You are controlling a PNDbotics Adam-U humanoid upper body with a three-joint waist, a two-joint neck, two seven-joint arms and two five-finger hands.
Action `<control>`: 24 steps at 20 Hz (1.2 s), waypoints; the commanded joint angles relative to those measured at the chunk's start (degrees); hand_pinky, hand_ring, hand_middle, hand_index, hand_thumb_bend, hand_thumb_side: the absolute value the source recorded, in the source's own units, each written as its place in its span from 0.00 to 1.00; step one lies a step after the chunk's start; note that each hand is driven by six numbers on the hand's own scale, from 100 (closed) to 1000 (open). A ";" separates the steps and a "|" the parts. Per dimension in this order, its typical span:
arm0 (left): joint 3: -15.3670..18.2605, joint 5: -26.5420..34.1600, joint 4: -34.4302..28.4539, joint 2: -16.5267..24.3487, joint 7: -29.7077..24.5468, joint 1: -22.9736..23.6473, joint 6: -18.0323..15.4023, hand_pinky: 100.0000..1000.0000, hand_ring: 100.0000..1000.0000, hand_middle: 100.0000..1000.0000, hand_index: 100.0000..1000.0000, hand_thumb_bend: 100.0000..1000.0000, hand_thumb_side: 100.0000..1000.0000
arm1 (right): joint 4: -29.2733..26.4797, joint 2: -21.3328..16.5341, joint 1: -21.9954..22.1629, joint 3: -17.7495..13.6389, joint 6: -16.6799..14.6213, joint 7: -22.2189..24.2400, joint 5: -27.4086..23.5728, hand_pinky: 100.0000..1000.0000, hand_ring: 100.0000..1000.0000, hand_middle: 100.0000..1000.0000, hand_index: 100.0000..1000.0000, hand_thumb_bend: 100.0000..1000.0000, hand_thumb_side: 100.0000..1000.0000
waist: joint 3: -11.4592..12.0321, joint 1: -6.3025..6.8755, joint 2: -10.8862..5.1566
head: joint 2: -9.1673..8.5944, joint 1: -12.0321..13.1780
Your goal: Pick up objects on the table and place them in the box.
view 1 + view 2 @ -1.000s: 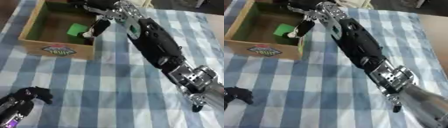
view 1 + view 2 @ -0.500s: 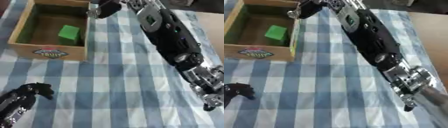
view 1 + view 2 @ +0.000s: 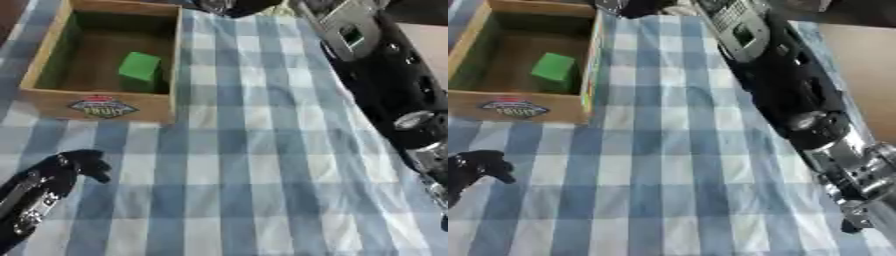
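Though light and stiff by its look, green block (image 3: 139, 66) lay boxed (image 3: 52, 95); right hand (image 3: 627, 6) fingers untellable at top edge, left hand (image 3: 83, 164) curled empty.

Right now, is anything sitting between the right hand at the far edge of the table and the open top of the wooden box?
Nothing visible. The right hand shows only partly at the far edge, just beyond the box's far right corner. Only bare checked cloth lies between them, and the box's top is open, with a green block inside.
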 commanded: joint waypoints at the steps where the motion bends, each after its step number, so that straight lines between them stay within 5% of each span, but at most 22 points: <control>1: 2.31 1.61 -1.94 1.56 2.67 0.17 0.14 0.89 0.64 0.65 0.86 0.01 0.78 | -5.10 -2.67 2.32 -3.25 -0.13 -2.61 -2.99 0.73 0.69 0.83 0.93 0.12 0.19 | -2.20 1.15 -1.40 | 0.22 3.99; 4: 3.66 2.34 -2.75 2.48 5.64 0.85 0.13 0.89 0.64 0.66 0.87 0.00 0.77 | -9.93 -2.76 7.06 -3.63 1.19 -5.58 -5.96 0.72 0.68 0.82 0.93 0.08 0.21 | -6.24 2.10 -1.62 | 0.58 7.24; 9: 2.88 1.85 -3.17 2.82 9.01 1.01 0.21 0.89 0.64 0.66 0.87 0.00 0.77 | -16.87 -4.17 9.97 -3.47 5.41 -7.47 -10.84 0.72 0.68 0.82 0.93 0.08 0.21 | -7.10 2.25 -1.67 | 0.65 7.91; 10: 2.85 1.95 -3.41 2.78 9.37 0.88 0.06 0.90 0.66 0.69 0.89 0.00 0.76 | -17.14 -4.02 10.40 -3.94 6.32 -7.56 -11.81 0.68 0.64 0.81 0.93 0.00 0.34 | -7.41 2.44 -1.52 | 0.80 8.49; 13: 3.71 2.44 -3.87 3.30 11.47 1.11 -0.22 0.90 0.66 0.70 0.89 0.00 0.76 | -14.96 -0.64 14.04 -6.44 8.78 -9.51 -14.66 0.67 0.63 0.81 0.93 0.00 0.45 | -10.93 3.85 -1.05 | 1.00 11.04; 16: 4.26 2.24 -3.97 3.63 13.11 1.59 -0.25 0.90 0.66 0.70 0.89 0.00 0.76 | -15.63 2.98 18.47 -7.58 9.42 -10.52 -16.81 0.66 0.63 0.81 0.93 0.00 0.52 | -13.82 4.39 -1.18 | 1.32 12.80; 24: 4.19 2.30 -4.27 3.68 14.49 2.00 -0.49 0.92 0.68 0.71 0.89 0.00 0.75 | -20.56 6.52 32.20 -10.82 8.14 -11.67 -17.12 0.66 0.62 0.82 0.93 0.00 0.60 | -14.88 4.73 -1.70 | 2.02 14.02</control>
